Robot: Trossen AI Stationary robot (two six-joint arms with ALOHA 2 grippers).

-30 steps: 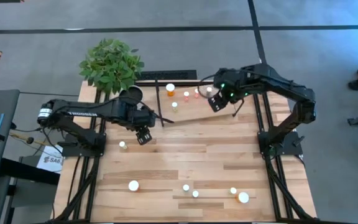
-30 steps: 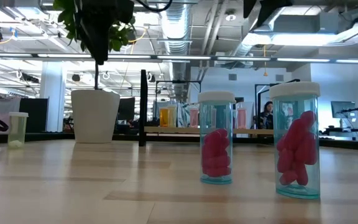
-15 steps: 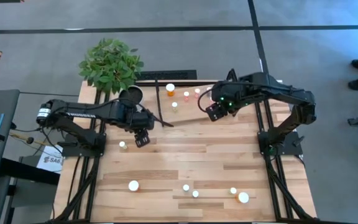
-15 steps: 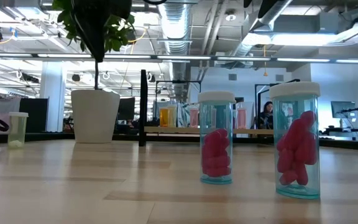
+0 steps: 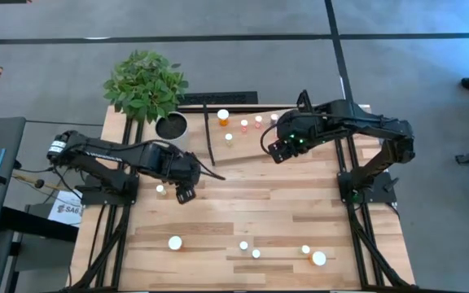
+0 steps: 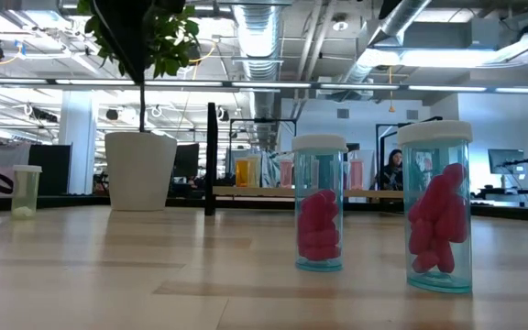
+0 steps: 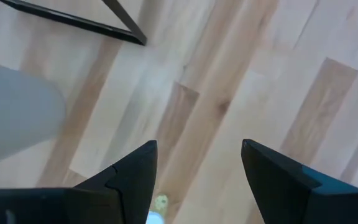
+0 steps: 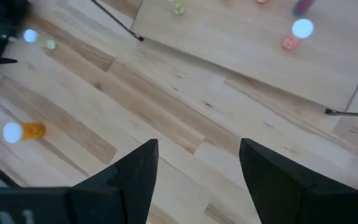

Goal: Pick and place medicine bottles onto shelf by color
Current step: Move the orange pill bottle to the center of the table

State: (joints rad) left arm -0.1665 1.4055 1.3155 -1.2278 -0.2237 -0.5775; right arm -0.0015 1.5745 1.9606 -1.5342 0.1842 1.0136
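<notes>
Between the left gripper's [image 5: 185, 194] jaws, which stand apart and hold nothing, tabletop [image 5: 283, 212] shows, with a small pale bottle [image 5: 160, 190] just by the inner side of the left-hand jaw. Right gripper [image 5: 277, 150] hangs with jaws apart and empty too, the shelf [image 5: 316, 140] just beyond its jaws with several white-capped bottles on it, an orange one [image 5: 223, 117] among them. Well clear of both sets of jaws, more bottles stand along the near edge, two pink-filled ones [image 6: 319, 203] close to the low camera.
</notes>
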